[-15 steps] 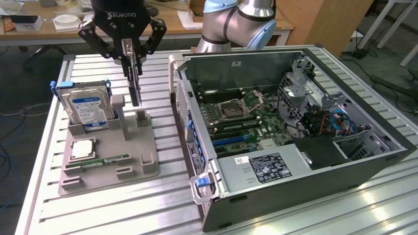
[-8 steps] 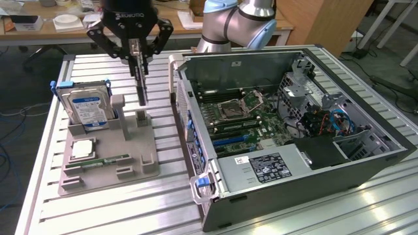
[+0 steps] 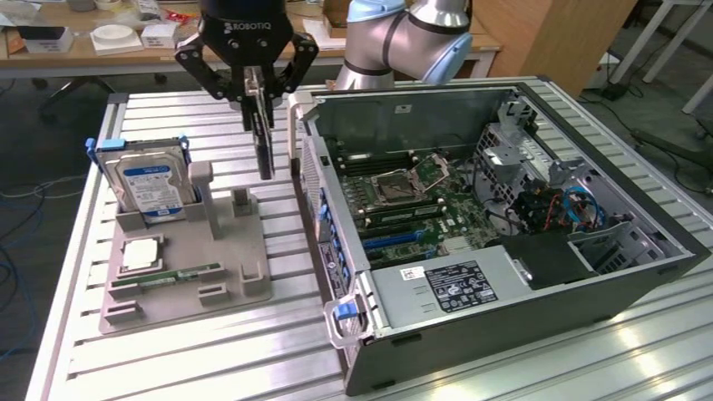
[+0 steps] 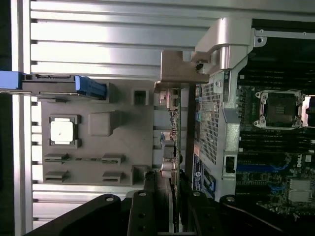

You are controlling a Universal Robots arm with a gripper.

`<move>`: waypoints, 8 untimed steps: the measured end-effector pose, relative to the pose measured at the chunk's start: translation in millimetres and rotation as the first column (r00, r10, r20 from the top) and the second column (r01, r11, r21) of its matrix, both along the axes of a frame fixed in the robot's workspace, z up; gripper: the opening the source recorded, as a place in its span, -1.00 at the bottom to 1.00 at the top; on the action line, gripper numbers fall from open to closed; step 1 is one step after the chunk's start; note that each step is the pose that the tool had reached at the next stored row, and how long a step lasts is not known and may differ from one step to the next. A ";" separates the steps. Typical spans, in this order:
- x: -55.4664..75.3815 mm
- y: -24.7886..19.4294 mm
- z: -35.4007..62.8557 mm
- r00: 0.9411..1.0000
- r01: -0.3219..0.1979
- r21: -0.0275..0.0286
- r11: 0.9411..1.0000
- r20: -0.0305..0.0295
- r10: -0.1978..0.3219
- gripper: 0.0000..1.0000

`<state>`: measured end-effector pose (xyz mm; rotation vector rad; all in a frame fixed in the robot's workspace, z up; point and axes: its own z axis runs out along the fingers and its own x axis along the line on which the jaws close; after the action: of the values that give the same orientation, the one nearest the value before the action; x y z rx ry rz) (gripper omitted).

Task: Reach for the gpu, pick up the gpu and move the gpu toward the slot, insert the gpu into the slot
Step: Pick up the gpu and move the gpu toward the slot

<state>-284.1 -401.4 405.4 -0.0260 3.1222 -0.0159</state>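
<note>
My gripper [image 3: 259,90] is shut on the gpu [image 3: 263,144], a thin dark card that hangs edge-on and upright from the fingers. The card is lifted above the grey fixture [image 3: 212,242], between the hard drive and the open computer case. In the wrist view the gpu [image 4: 173,135] runs away from my fingers [image 4: 147,206], with its metal bracket at the far end beside the case wall. The slot [image 3: 392,239] is a blue strip on the green motherboard inside the case, to the exterior view's right of the card. The wrist view also catches the slot [image 4: 256,168].
On the fixture stand a silver hard drive [image 3: 150,180] with a blue label, a processor chip [image 3: 143,253] and a green memory stick [image 3: 179,274]. The case's side wall [image 3: 317,175] rises close beside the card. The processor socket [image 3: 402,180] lies behind the slot.
</note>
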 end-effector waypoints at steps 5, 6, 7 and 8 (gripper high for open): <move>9.2 0.0 -0.1 1.000 0.000 -0.011 1.000 0.000 0.000 -0.43; 12.0 0.0 -0.1 1.000 0.000 -0.011 1.000 0.000 0.000 -0.43; 16.1 0.0 -0.1 1.000 0.000 -0.011 1.000 0.000 0.000 -0.43; 20.6 0.0 -0.2 1.000 0.000 -0.011 1.000 0.000 0.000 -0.43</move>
<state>-263.5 -401.4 405.2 -0.0262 3.1222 -0.0331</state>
